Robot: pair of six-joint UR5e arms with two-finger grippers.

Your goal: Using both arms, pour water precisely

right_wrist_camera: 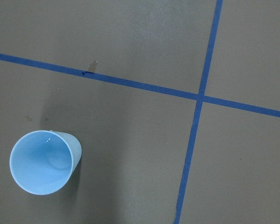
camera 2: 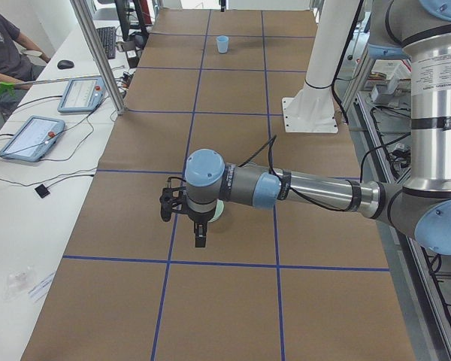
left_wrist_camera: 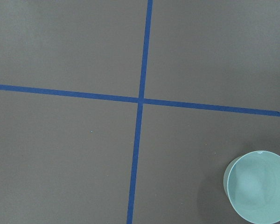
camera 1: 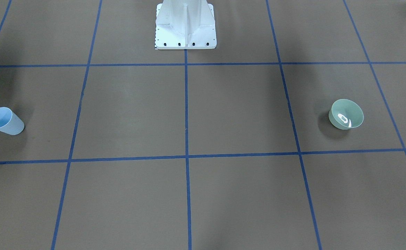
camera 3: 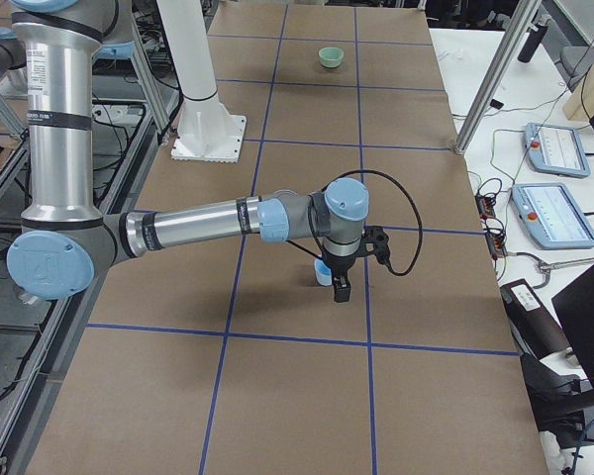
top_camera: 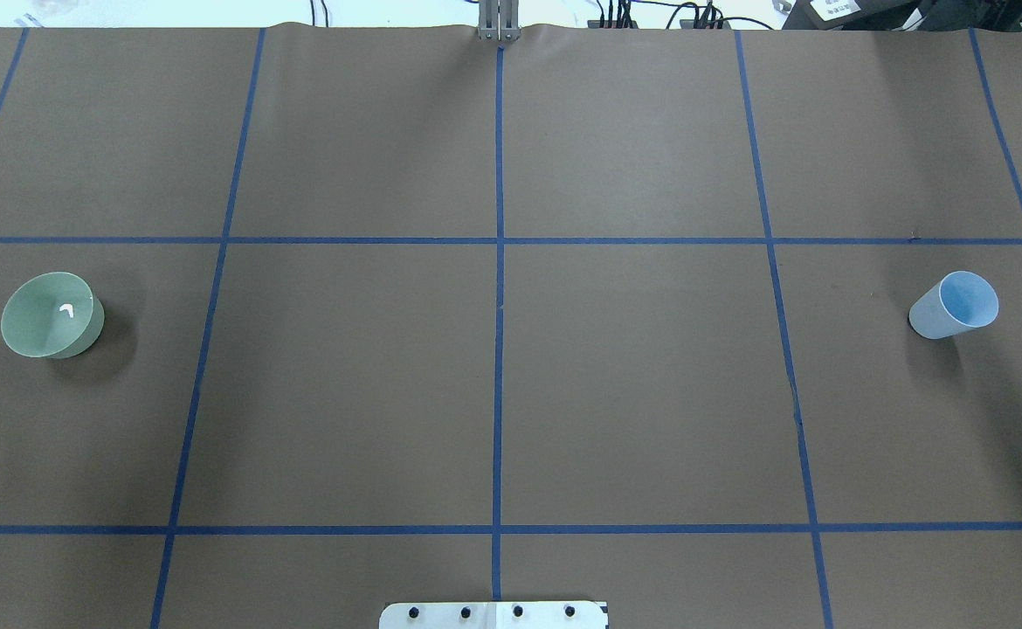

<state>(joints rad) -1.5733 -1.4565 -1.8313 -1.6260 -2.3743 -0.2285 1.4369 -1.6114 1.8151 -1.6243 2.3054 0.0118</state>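
White glints mark the water [camera 1: 344, 119] in the green bowl [camera 1: 334, 122] on the counter [camera 1: 237, 111], the left arm [camera 2: 316, 189] stretches level with its wrist half hiding that bowl from the side, the right arm [camera 3: 198, 223] likewise screens the blue cup [camera 1: 5, 121], and I cannot tell whether either's jaws are released or clenched.

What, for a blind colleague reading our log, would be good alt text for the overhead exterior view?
A green bowl stands far left and a blue cup far right on a brown table gridded with blue tape. A white base plate edges the bottom.
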